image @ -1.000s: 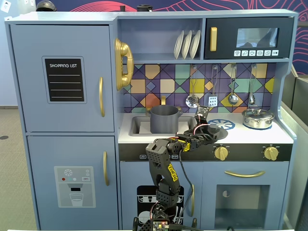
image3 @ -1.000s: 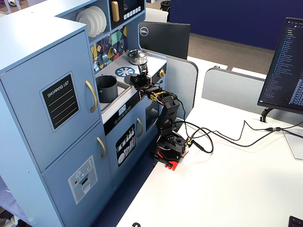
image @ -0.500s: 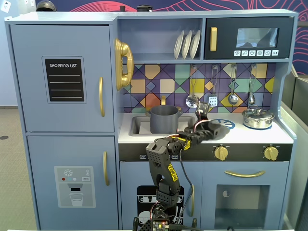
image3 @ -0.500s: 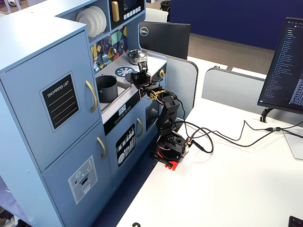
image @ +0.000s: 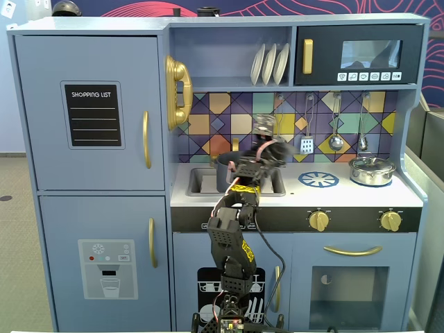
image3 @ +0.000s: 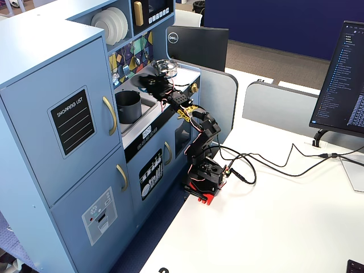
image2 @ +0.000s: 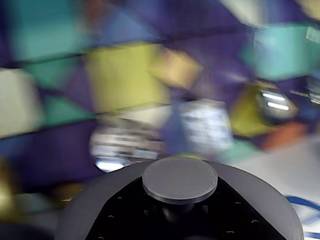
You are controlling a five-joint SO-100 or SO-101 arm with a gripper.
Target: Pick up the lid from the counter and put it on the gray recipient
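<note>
Gripper holds the lid by its knob, raised clear above the counter, right of the gray recipient, whose rim is unobstructed.

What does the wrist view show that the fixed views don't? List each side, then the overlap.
Only the wrist view: the lid close up, with its round knob.
Only the fixed views: the gray pot in the sink, the silver pot, the whole arm, the plates.
Both: the tiled backsplash, the blue burner ring and the counter.
</note>
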